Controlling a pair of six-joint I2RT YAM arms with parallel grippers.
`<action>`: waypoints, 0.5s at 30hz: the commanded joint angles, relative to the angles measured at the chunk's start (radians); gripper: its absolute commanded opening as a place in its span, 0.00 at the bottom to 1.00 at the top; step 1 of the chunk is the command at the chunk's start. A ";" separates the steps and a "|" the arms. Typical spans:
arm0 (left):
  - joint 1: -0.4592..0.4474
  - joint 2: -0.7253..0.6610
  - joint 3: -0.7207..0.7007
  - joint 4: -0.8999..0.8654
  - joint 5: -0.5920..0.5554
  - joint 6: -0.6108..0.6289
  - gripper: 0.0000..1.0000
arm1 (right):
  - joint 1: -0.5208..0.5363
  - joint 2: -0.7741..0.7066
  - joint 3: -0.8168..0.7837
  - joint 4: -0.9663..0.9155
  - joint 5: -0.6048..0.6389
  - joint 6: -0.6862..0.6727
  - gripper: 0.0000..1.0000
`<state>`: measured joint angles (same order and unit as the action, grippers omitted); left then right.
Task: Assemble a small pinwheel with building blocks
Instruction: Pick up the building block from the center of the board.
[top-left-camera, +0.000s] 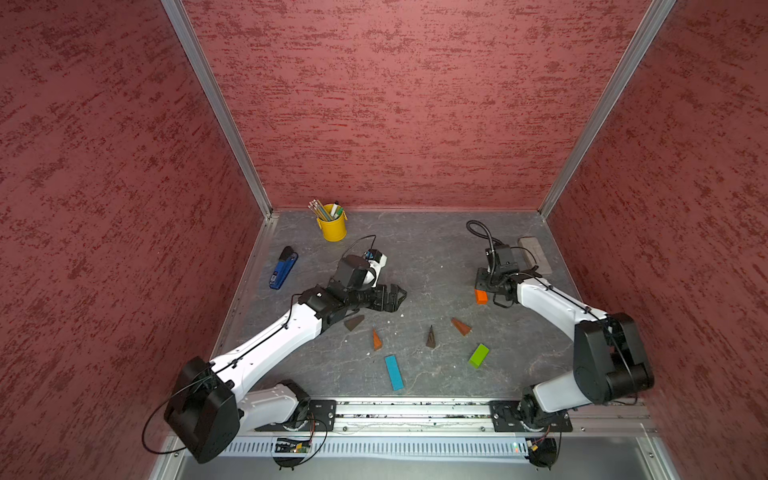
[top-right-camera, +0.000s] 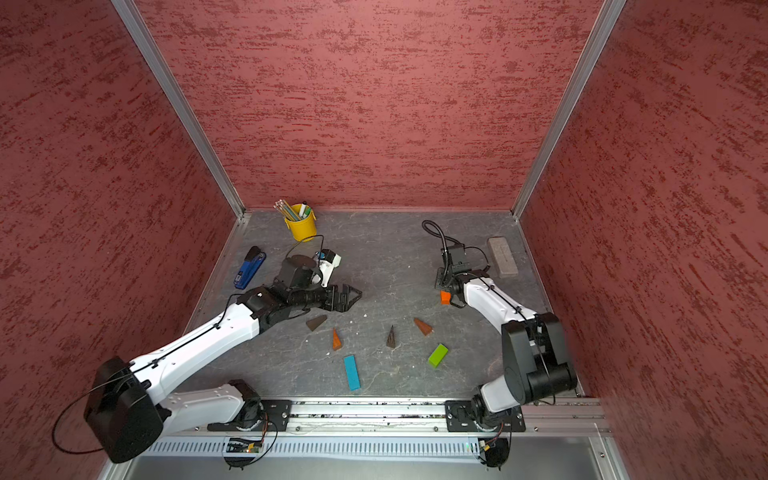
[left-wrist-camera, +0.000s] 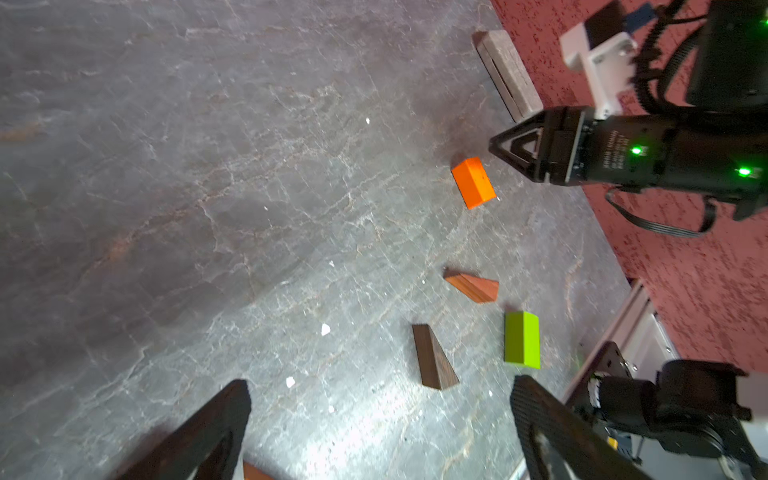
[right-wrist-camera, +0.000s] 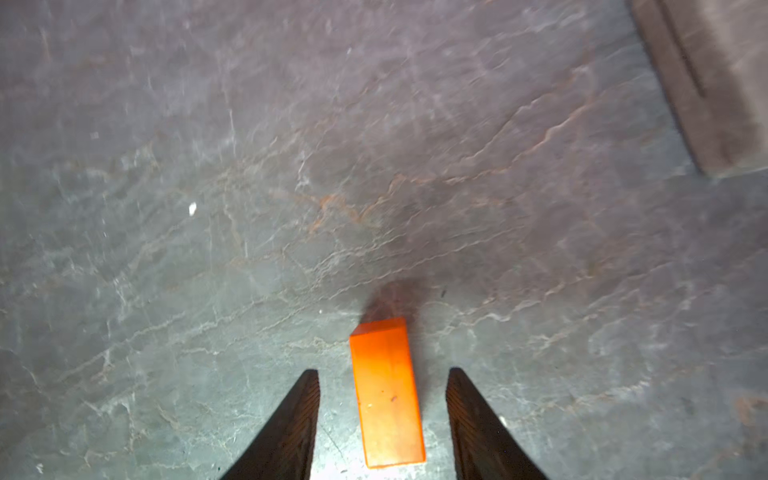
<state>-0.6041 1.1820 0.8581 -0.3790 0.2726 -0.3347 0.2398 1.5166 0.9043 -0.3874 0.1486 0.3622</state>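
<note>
The building blocks lie loose and apart on the grey slate floor, and no pinwheel figure is in view. An orange block lies flat between the fingers of my right gripper, which is open with a gap on each side. Several brown wedges sit mid-floor. A green block and a blue bar lie nearer the front. My left gripper hovers wide open and empty above the floor, left of centre, near a dark wedge.
A yellow cup of pencils stands at the back left. A blue stapler lies by the left wall. A grey eraser lies at the back right, just behind my right arm. Red walls close three sides.
</note>
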 joint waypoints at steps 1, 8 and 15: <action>0.014 -0.042 -0.009 -0.046 0.065 0.031 1.00 | 0.007 0.010 0.011 -0.056 -0.004 -0.008 0.51; 0.038 -0.098 -0.043 -0.039 0.071 0.027 1.00 | 0.016 0.062 0.021 -0.071 -0.007 -0.021 0.49; 0.040 -0.112 -0.056 -0.034 0.083 0.024 1.00 | 0.018 0.103 0.031 -0.067 -0.011 -0.036 0.47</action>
<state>-0.5694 1.0824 0.8036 -0.4114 0.3389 -0.3214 0.2527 1.6032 0.9089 -0.4408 0.1413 0.3321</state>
